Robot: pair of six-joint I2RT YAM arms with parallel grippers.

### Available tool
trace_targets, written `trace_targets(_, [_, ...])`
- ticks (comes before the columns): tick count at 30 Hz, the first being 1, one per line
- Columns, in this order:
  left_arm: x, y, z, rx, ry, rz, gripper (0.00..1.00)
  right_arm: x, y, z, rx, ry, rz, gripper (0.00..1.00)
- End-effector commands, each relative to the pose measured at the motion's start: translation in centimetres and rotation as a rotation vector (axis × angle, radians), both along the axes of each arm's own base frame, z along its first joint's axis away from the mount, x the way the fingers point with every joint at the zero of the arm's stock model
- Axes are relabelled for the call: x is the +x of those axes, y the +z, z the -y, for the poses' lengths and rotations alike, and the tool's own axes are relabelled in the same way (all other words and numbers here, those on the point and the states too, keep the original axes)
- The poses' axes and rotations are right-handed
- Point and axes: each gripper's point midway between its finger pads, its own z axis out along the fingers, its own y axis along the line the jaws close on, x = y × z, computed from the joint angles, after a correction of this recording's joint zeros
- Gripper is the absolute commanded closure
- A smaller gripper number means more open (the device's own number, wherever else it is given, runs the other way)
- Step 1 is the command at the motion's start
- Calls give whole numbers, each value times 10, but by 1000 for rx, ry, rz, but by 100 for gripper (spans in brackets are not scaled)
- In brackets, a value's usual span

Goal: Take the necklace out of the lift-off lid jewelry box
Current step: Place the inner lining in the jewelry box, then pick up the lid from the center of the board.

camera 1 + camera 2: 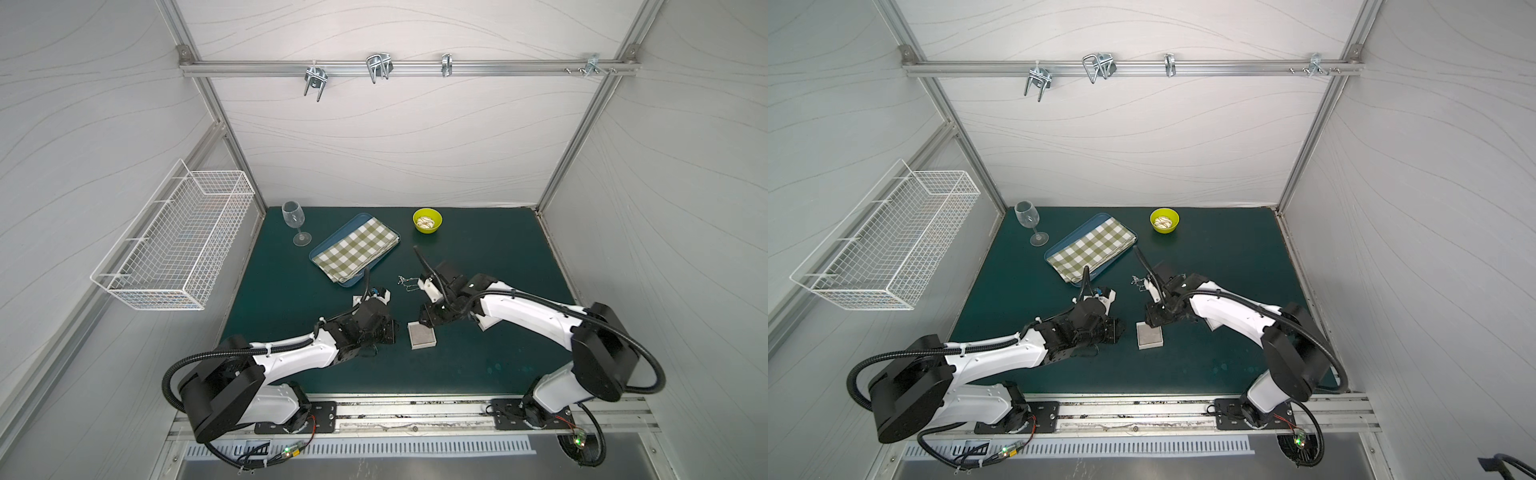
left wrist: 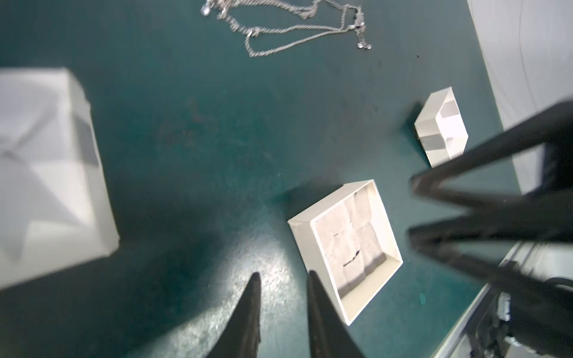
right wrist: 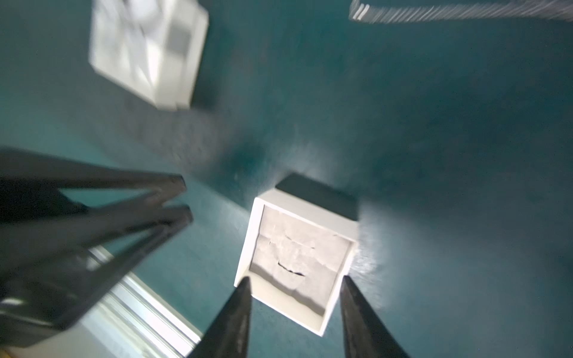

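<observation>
1. The right claw (image 3: 296,279) is spread wide and holds nothing. Its two tips stand either side of one corner of the open box (image 3: 251,245), just above the rim.
2. The left claw (image 2: 283,274) is parted only a little and is also empty. It sits over bare mat just beside the box, on the side away from the right claw.
3. The box shows only its creased grey lining, with no chain in it.
4. The necklace (image 2: 288,29) lies on the green mat (image 1: 478,249) beyond the box's far side, between the box and the blue tray (image 1: 328,245). It is apart from the box and nothing touches it.
5. The chain is a loose tangle of loops, so I cannot read a clean long axis.
6. In both top views the right arm is nearer to it, its wrist passing close by the chain, while the left arm is on the box's other side.
7. Two white card pieces (image 2: 440,127) lie one on each side of the box. I cannot tell which is the lid.
8. Judged from this, the necklace is already out of the box. If it needs another pick, the right claw would reach away from the box toward the tray.
</observation>
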Motion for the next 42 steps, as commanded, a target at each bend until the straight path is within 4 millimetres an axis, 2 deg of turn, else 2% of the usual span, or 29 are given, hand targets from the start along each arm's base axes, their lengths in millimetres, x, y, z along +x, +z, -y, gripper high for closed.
trace_targets(1, [16,32,14,27,-63,96,68,13,11,50,-82,-81,32,45])
trace_targets(5, [20,40,30,1,-111,112,68,26,-8,107,-107,-242,-41,43])
trace_targets(8, [18,39,40,-22,-137,96,67,31,-26,131,-109,-308,-94,41])
trace_targets(10, [15,35,44,-31,-148,83,67,33,-38,136,-120,-315,-117,40])
trace_targets(15, [9,28,41,-38,-149,64,67,40,-71,133,-152,-295,-177,41])
trace_targets(18, [5,27,34,-30,-139,71,68,46,-82,130,-177,-273,-229,54])
trace_targets(20, [4,27,29,-25,-130,79,68,49,-82,127,-169,-273,-235,67])
trace_targets(21, [3,28,26,-21,-126,83,68,50,-79,125,-154,-275,-236,75])
trace_targets(23, [2,28,22,-13,-119,91,68,49,-72,117,-110,-273,-231,86])
trace_targets(26, [1,31,19,-17,-123,108,69,45,-54,96,-14,-249,-221,94])
trace_targets(30, [-4,47,29,-93,-197,189,65,38,-16,62,183,-221,-211,95])
trace_targets(35, [-9,79,41,-214,-266,291,37,31,44,31,405,-215,-148,94])
trace_targets(38, [-11,101,53,-280,-302,305,30,24,68,17,463,-208,-106,93])
trace_targets(42, [-10,117,69,-336,-325,277,28,19,83,3,519,-202,-105,93])
